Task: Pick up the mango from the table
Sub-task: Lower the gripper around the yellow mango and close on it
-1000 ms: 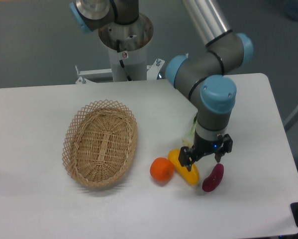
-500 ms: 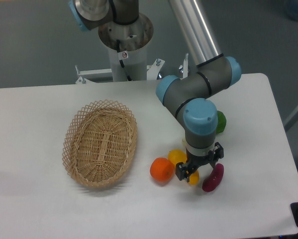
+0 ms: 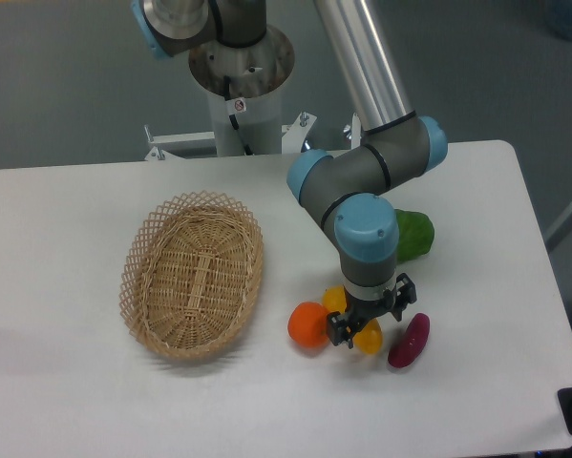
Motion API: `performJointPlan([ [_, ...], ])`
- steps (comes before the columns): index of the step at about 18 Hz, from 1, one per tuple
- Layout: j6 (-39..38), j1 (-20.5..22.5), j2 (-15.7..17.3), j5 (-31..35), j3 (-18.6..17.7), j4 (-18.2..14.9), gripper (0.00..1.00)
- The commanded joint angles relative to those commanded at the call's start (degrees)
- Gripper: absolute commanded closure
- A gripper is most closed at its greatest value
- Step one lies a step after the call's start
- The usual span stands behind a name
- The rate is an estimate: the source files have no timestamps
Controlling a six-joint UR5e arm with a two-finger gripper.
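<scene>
Mango (image 3: 366, 336) lies low on the white surface (image 3: 66, 286), right of centre, and most of it is hidden under the wrist of the arm (image 3: 367, 229); only two yellow-orange patches show, one at 11 o'clock of the end effector (image 3: 366, 322) and one just below it. End effector is down right over the fruit, its dark fingers (image 3: 337, 328) flanking the yellow body, one at 9 o'clock and one at 3 o'clock. They look spread on either side of the mango, but whether they are already pressing on it I cannot tell from this angle.

At 9 o'clock of the mango, touching or just beside it, sits the round orange (image 3: 307, 324). At 3 o'clock, just beside, lies a dark purple eggplant (image 3: 409, 341), tilted with its upper end toward 1 o'clock. Further out at 1 o'clock, near the arm's elbow, a green vegetable (image 3: 412, 236) peeks from behind the blue-capped joint; its kind is hard to make out.

Well apart at 9 o'clock, an oval wicker basket (image 3: 192, 275) rests on the surface, its long axis running roughly 12 to 6. Up at 11 o'clock, beyond the far edge, stands the robot base column (image 3: 240, 91).
</scene>
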Motion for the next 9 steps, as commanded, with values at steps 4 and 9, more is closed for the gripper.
performJointPlan([
  [4,-0.09,-0.70,-1.32,2.46,0.17,0.35,0.00],
  [9,0.00,-0.79,-1.85,2.81,0.18,0.62,0.00],
])
